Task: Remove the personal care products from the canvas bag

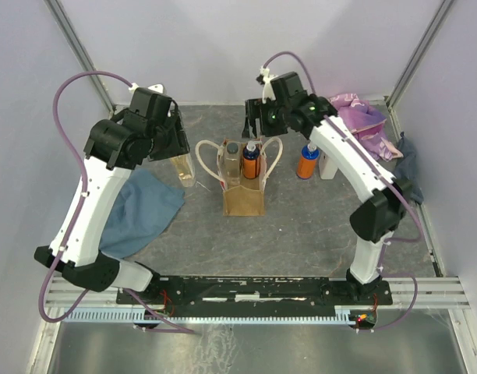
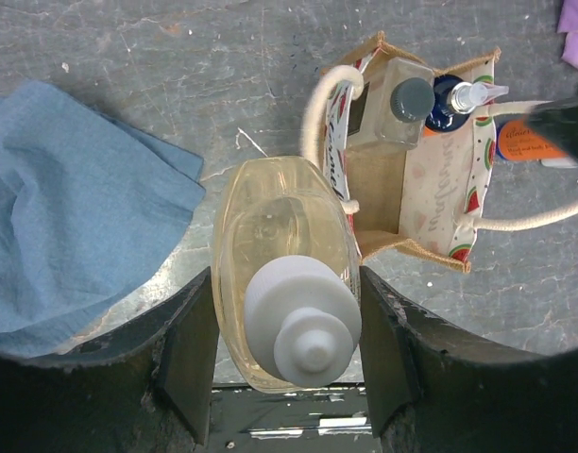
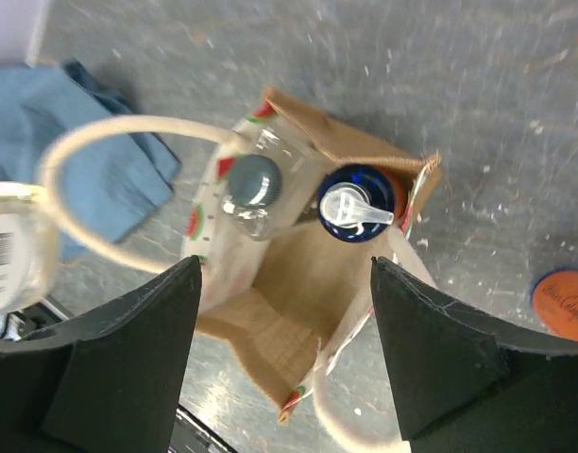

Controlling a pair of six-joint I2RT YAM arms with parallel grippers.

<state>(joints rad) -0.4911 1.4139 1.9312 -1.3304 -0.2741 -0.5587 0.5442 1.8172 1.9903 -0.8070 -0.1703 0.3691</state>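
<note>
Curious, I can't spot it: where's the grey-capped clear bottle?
Overhead view: the grey-capped clear bottle stands in the canvas bag mid-table, left of the orange pump bottle.

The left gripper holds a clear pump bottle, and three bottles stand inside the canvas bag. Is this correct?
No, only two stand inside the canvas bag: a grey-capped clear bottle and a blue-capped orange bottle. The right wrist view shows it.

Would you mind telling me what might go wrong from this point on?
The right pincer hangs open over the canvas bag, where the grey-capped bottle and the blue-capped spray bottle stand close together; closing on one may catch the other or the bag wall.
A cream handle loops near its finger and could snag, dragging the bag up.
The left pincer grips a pump bottle right beside the bag; it might topple on release.
</note>
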